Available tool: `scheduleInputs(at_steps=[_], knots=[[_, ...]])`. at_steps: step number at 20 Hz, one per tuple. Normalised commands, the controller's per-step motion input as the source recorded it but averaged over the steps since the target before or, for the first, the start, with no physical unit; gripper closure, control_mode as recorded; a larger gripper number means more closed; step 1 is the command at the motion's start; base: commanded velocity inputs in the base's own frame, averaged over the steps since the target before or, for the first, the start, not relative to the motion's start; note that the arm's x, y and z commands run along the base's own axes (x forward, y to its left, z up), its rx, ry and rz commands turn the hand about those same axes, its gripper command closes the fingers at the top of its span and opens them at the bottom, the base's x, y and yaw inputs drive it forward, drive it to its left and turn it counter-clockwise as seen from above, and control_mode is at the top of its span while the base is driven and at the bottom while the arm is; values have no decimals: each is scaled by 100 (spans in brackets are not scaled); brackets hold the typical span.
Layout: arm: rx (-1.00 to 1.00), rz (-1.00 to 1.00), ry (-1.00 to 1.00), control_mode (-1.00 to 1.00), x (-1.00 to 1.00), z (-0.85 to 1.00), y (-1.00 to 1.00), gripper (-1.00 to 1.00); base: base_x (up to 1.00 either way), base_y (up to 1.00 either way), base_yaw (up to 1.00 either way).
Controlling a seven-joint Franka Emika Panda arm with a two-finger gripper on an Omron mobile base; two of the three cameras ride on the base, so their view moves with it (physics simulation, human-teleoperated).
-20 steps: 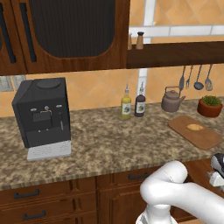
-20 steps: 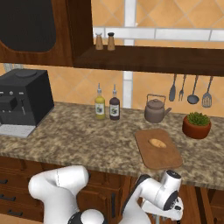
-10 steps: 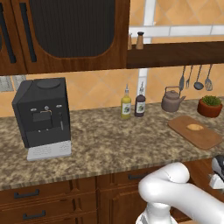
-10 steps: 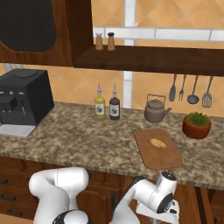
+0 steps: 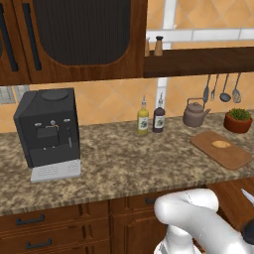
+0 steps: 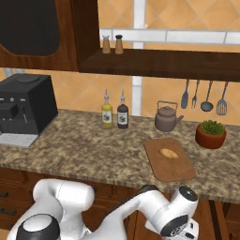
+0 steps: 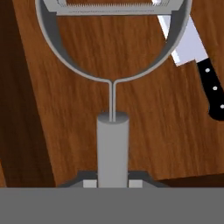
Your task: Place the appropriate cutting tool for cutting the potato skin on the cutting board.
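Hand view: peeler (image 7: 113,65) in pincer (image 7: 113,183)

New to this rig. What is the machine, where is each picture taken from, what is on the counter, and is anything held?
A white robot arm on a driving base, in a rendered kitchen. Two cameras sit behind it, left and right; the third looks along its end effector. The counter holds a coffee machine, two bottles, a kettle, a plant, and the cutting board with the potato on it. The end effector seems to grip a peeler by its grey handle, over a wooden surface where a knife lies.
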Motion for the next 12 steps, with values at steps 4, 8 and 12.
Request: scheduleInputs(at_steps=[4, 8, 12], knots=[[0, -16, -6, -100, -14, 99, 5, 100, 0, 0, 0], [0, -15, -6, -100, 0, 100, 6, 100, 0, 0, 0], [0, -18, -2, -100, 5, 95, 2, 100, 0, 0, 0]])
